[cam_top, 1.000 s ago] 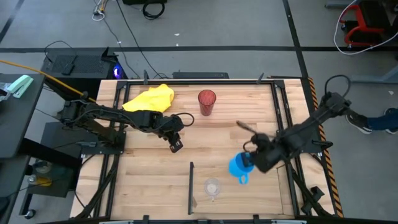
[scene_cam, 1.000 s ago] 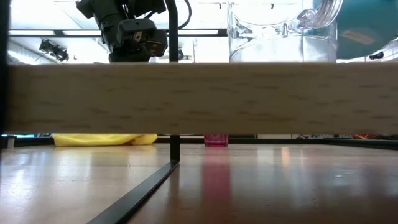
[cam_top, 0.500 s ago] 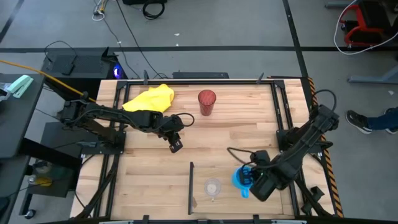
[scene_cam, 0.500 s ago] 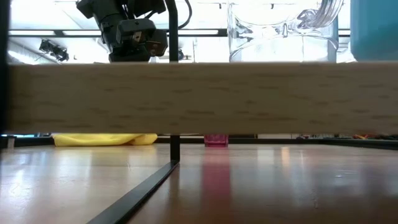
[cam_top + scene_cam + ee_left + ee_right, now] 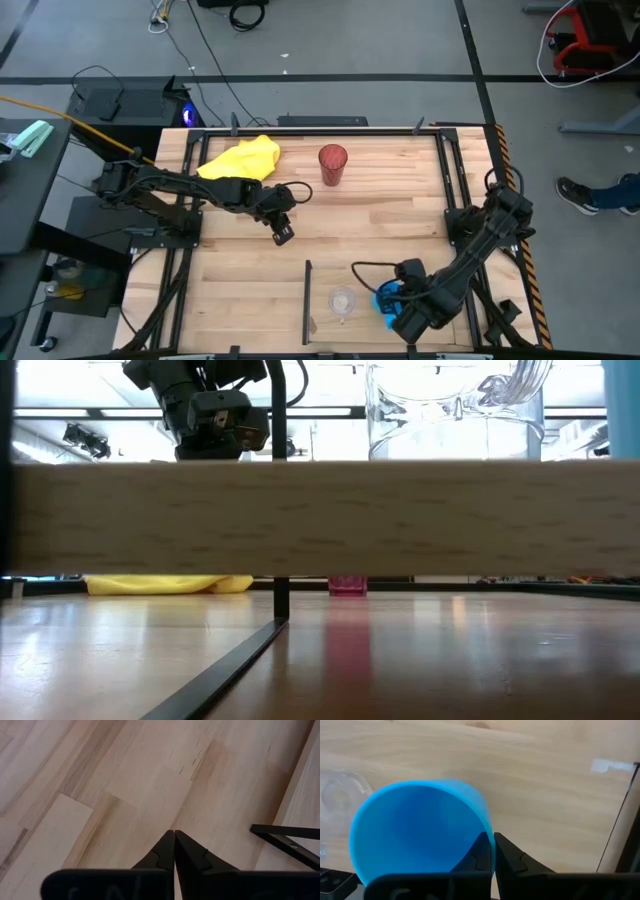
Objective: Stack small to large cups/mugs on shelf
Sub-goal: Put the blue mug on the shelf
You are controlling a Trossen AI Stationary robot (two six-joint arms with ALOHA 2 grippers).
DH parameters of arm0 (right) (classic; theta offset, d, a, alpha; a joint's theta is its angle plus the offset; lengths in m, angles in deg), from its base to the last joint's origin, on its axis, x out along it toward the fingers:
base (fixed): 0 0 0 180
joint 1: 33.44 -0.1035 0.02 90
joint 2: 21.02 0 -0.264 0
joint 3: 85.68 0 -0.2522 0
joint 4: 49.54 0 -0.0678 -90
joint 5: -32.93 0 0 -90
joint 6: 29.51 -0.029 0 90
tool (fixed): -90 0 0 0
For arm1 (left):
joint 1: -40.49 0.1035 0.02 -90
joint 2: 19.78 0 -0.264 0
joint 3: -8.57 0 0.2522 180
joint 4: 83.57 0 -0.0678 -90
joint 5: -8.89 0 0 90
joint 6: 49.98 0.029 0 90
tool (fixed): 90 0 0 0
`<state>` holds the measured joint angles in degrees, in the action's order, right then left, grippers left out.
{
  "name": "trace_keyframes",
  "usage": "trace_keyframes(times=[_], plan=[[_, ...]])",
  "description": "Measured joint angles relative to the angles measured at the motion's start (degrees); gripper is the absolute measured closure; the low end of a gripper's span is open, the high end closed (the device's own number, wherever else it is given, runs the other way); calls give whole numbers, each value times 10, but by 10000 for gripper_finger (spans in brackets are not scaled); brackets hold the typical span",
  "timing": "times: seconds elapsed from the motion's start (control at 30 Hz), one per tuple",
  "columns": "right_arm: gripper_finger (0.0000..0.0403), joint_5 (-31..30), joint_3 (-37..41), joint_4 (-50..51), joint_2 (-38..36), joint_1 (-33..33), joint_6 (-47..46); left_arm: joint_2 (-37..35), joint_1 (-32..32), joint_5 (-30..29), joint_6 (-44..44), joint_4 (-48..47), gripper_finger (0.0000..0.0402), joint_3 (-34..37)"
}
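Observation:
A bright blue mug [image 5: 385, 297] is at the near right of the pale wood shelf [image 5: 345, 265], just right of a tiny clear cup [image 5: 342, 300] that stands on its base. My right gripper [image 5: 397, 300] is shut on the mug, which fills the lower left of the right wrist view [image 5: 415, 830]. A dark-red tumbler [image 5: 332, 163] stands upright at the far middle. My left gripper [image 5: 282, 233] is shut and empty above the table's middle. In the low view the clear cup [image 5: 455, 410] shows above a plank, with the mug [image 5: 622, 410] at the right edge. My right gripper pinches the mug's wall at its rim [image 5: 487, 832], with one finger [image 5: 479, 851] inside the mug and the other [image 5: 510, 857] outside. The mug is about upright, its mouth turned toward the wrist camera. Whether its base rests on the wood I cannot tell.
A yellow cloth [image 5: 240, 158] lies at the far left of the table. A thin black divider strip [image 5: 307, 295] runs toward the near edge left of the clear cup. Black frame rails [image 5: 455, 190] border the right side. A person's shoe [image 5: 575, 193] shows beyond the right edge.
My right gripper has carried the blue mug toward the table's near edge, ending close beside the clear cup. In the low view the mug has slid toward the picture's right edge. My left arm has kept still.

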<state>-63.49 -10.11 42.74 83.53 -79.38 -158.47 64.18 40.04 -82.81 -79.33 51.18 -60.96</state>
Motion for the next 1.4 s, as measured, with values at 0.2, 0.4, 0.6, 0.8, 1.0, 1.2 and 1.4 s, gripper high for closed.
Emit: trace_keyframes(times=[0.2, 0.4, 0.6, 0.8, 1.0, 1.2, 1.4], plan=[[398, -1, 0, -8, 1, -1, -15, 0, 0, 0, 0, 0, 389, 0], [398, -1, 0, -16, 1, -2, -16, 0, 0, 0, 0, 0, 378, 0], [398, -1, 4, -30, 10, 0, -14, 0, 0, -2, 0, 0, 388, 0], [398, -1, 4, -31, 14, 0, -14, 0, 0, -7, 0, 2, 387, 0], [396, -1, 4, -44, 15, 0, -11, 0, 5, -7, 0, 4, 378, 0], [395, -2, 5, -41, 16, 0, -10, 0, 7, -7, 0, 4, 389, 0], [385, -6, 5, -40, 16, 0, -10, 0, 7, -7, 1, 4, 384, 0]])
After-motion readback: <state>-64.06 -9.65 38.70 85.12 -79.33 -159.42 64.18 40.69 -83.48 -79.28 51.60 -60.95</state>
